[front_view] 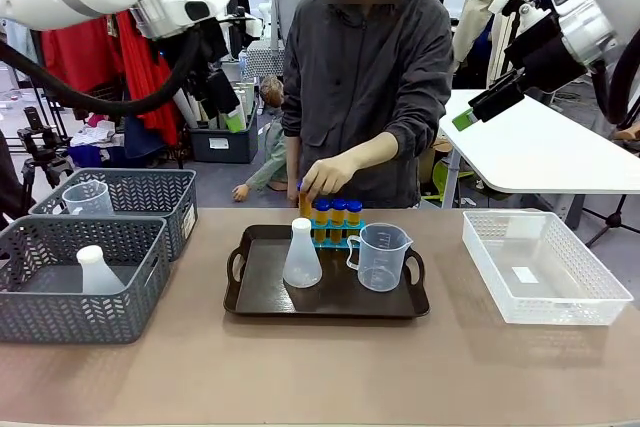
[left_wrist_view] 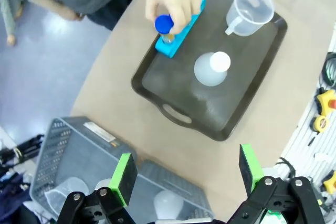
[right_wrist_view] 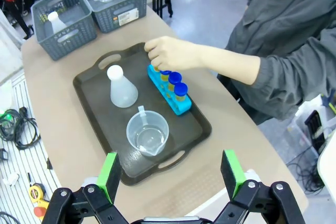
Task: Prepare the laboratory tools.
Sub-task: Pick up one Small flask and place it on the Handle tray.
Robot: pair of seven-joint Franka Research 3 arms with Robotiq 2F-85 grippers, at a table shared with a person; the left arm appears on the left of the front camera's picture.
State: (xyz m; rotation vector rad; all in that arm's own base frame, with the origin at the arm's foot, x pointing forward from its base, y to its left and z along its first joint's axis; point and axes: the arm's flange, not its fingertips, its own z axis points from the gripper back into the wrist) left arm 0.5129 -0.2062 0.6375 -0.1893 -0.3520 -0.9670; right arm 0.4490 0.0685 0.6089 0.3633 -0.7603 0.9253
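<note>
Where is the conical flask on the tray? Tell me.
Front view: the conical flask stands upright on the dark tray's left half, left of the measuring beaker, before the blue tube rack.

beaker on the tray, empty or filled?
Empty. The right wrist view looks straight down into the measuring beaker on the dark tray: clear bottom, no liquid. It stands upright beside the conical flask.

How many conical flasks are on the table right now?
2. One conical flask stands on the dark tray, left of the beaker. The second flask sits inside the near grey basket at the table's left.
</note>
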